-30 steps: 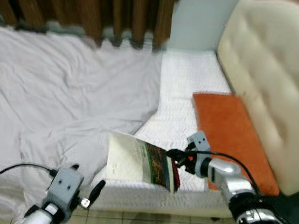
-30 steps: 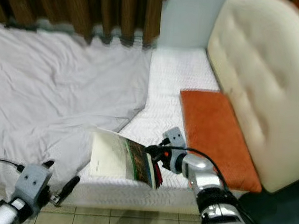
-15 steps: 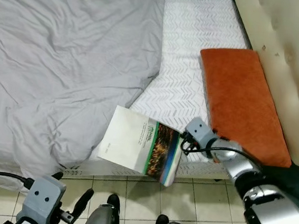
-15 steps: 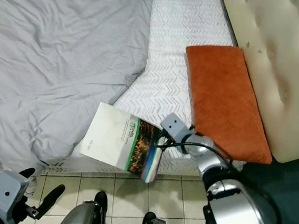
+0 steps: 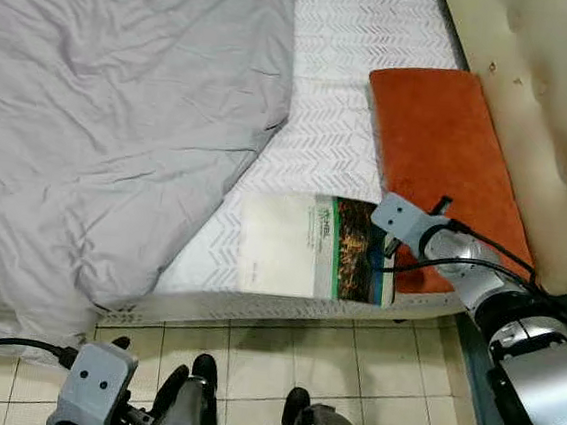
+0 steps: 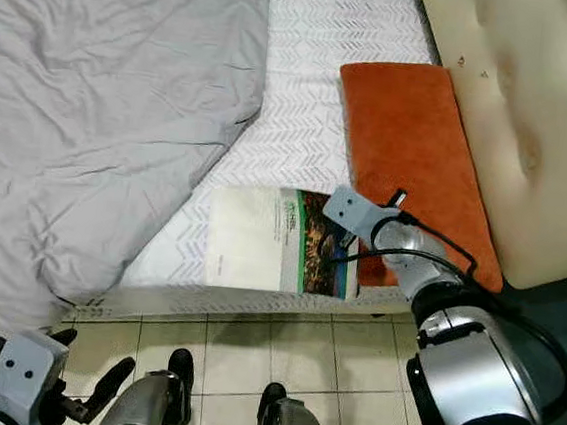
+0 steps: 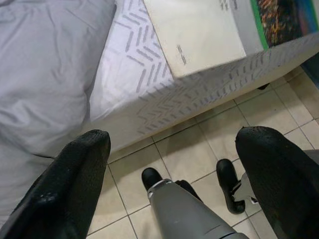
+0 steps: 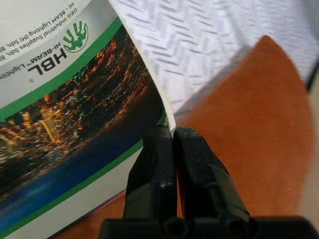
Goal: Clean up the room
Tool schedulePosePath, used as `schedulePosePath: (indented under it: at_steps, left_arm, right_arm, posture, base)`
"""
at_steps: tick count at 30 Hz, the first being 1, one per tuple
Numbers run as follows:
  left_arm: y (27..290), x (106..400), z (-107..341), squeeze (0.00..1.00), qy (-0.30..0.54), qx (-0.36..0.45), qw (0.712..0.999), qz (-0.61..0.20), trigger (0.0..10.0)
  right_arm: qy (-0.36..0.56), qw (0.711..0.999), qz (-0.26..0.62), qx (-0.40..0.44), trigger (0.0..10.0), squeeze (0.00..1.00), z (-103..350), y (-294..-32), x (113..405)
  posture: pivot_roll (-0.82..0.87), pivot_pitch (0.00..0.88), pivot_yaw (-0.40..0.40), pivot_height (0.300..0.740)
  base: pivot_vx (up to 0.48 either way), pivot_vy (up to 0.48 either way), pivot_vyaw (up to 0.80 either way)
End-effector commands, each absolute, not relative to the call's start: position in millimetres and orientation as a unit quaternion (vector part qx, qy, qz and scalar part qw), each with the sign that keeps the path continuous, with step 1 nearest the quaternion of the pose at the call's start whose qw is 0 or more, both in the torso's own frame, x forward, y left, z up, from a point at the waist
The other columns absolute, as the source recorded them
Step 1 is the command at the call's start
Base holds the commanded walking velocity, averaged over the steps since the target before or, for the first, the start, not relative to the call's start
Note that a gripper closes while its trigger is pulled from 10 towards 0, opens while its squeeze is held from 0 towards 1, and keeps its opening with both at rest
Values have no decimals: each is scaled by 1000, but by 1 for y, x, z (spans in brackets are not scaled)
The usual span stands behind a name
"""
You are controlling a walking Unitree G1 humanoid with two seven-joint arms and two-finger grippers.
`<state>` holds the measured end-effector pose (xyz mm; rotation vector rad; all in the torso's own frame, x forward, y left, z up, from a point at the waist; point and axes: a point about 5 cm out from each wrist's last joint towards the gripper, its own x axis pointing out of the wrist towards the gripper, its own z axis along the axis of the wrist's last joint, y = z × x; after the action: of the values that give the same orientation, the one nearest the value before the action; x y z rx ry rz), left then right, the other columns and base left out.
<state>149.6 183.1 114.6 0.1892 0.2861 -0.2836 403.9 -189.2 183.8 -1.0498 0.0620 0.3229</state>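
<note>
Right wrist view shows my right gripper (image 8: 172,137) clenched on the book (image 5: 310,247), still held up at lower centre over the mattress (image 5: 322,126); not yet ready to release. Left gripper (image 7: 174,164) hangs open.

One book (image 5: 305,247) is held up near the front edge of the bed (image 5: 345,38), its cover part white and part a dark photograph. One orange cushion (image 5: 440,147) sits to its right, on the far right side of the mattress. One grey sheet (image 5: 103,105) is spread in folds over the left of the bed. One cream padded headboard (image 5: 540,107) stands along the right. Two tools are counted: the right tool (image 8: 173,133), with its two black fingers pressed together on the book's edge, and the left tool (image 7: 174,164), with its two black fingers spread wide above the tiled floor (image 5: 260,356). Two robot feet (image 7: 227,181) stand on the tiles.
</note>
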Motion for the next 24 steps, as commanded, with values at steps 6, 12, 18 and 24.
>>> schedulePosePath:
  at_steps: [6, 12, 18, 24]
  left_arm:
    - [182, 144, 117, 0, 144, 100, 975, -135, 10000]
    - [182, 141, 119, 0, 143, 102, 976, -129, 10000]
    - [181, 137, 119, 0, 145, 99, 977, -122, 10000]
    - [177, 136, 118, 0, 142, 95, 978, -118, 10000]
  right_arm:
    - [-22, 844, 120, -522, 0, 0, 206, -178, 412]
    - [-53, 821, 124, -555, 0, 0, 214, -162, 414]
    - [-74, 787, 130, -598, 0, 0, 219, -152, 416]
    - [-98, 771, 125, -617, 3373, 35, 225, -146, 417]
  posture:
    - [199, 558, -83, 740]
    - [219, 557, -87, 740]
    - [217, 558, -105, 740]
    - [214, 557, -113, 740]
  base:
    - [0, 0, 0]
    - [0, 0, 0]
    - [0, 0, 0]
    - [0, 0, 0]
